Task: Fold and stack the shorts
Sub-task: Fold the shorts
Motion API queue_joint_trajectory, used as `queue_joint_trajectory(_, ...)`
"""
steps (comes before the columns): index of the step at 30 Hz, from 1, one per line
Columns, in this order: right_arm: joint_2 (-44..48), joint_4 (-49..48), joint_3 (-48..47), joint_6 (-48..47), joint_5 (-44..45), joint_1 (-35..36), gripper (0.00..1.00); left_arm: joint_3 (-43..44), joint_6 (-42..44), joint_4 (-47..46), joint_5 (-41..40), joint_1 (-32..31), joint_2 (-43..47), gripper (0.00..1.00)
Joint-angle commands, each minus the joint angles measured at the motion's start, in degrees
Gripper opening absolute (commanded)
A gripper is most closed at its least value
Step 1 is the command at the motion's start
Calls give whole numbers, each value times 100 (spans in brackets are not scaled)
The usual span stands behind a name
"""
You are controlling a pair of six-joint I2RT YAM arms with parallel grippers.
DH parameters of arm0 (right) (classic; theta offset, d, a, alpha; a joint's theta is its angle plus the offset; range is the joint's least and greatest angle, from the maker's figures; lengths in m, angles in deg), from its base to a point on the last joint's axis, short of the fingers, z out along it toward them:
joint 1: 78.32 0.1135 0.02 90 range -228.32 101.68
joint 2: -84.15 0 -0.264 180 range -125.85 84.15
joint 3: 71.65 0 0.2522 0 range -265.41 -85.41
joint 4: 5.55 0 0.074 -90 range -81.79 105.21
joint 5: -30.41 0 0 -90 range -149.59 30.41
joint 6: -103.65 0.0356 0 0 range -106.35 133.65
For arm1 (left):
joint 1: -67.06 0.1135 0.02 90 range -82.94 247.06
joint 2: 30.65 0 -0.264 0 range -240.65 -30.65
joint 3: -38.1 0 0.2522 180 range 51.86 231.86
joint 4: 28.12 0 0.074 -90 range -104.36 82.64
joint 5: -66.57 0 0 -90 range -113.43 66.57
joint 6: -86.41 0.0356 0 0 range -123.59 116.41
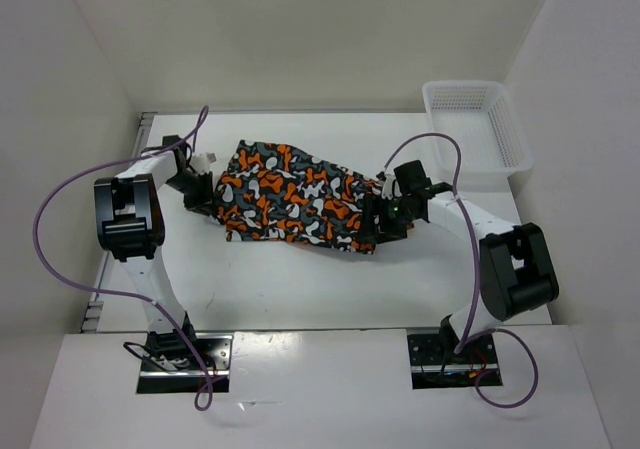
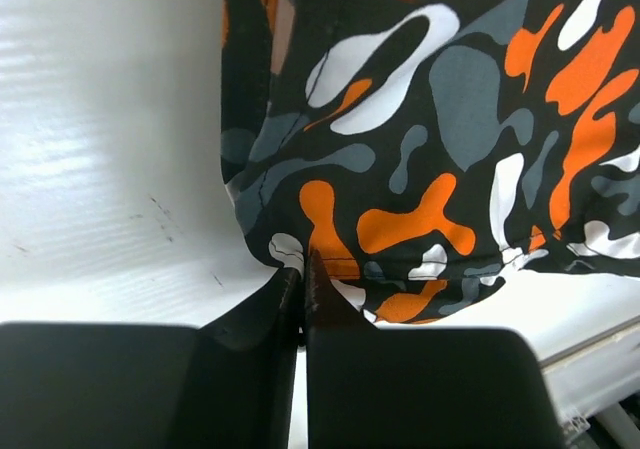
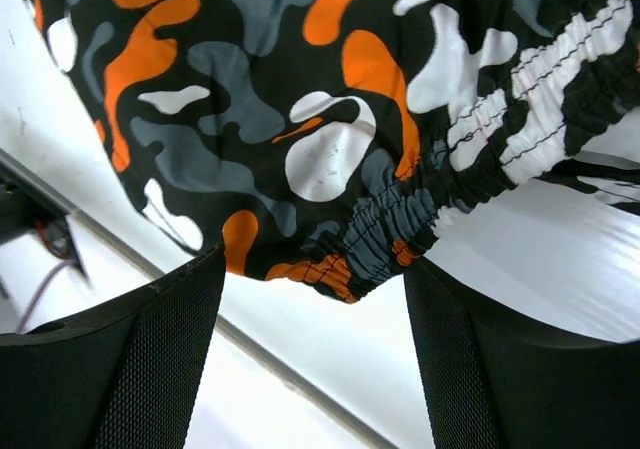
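Observation:
The shorts [image 1: 295,197] lie spread across the middle of the table, with an orange, white, black and grey print. My left gripper [image 1: 205,191] is at their left edge. In the left wrist view its jaws [image 2: 302,267] are closed together, pinching the hem corner of the shorts [image 2: 430,119]. My right gripper [image 1: 380,219] is at their right end. In the right wrist view it [image 3: 315,259] is open wide, with the gathered elastic waistband corner [image 3: 385,234] between the fingers and untouched by them.
A white mesh basket [image 1: 478,129] stands at the back right of the table. White walls enclose the table on the left, back and right. A metal rail runs along the table's left edge [image 1: 100,289].

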Motion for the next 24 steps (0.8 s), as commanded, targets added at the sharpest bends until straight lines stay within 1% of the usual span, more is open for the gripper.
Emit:
queue_joint_trajectory(1,-192,184,27,496,-271,12,77,154,27,340,210,28,-96,6)
queue_joint_trajectory(2,-271,184,106,610,-358,12,77,154,27,341,210,28,-96,6)
queue_joint_trajectory(3,-271,184,307,776,-646,12,77,207,27,402,210,28,-96,6)
queue_joint_trajectory(5,-324,-35,510,979,-806,12,77,269,27,464,210,28,-96,6)
queue_joint_trajectory(9,-517,-431,573,1199,-807,-57,76,479,27,569,210,28,-96,5)
queue_joint_trajectory(11,-579,-492,573,1200,-729,-119,66,567,27,631,210,80,-148,5)
queue_joint_trajectory(12,-579,-545,573,1200,-562,-172,53,637,27,631,210,80,-148,5)
queue_joint_trajectory(14,-579,-607,459,1200,-421,-234,41,699,27,692,210,133,-148,5)
queue_joint_trajectory(15,-579,-668,459,1200,-359,-303,32,769,27,753,149,133,-148,5)
queue_joint_trajectory(17,-579,-669,336,1139,-280,-357,24,822,27,754,149,186,-148,5)
queue_joint_trajectory(18,-579,-669,336,1086,-219,-357,15,822,27,754,79,186,-148,3)
queue_joint_trajectory(21,-526,-511,222,797,-7,-357,2,936,27,815,17,239,-148,2)
queue_joint_trajectory(22,-448,-450,100,552,-7,-357,0,1024,27,815,17,239,-148,1)
queue_joint_trajectory(24,-281,-179,-112,191,-103,-357,0,1164,27,990,17,239,-87,0)
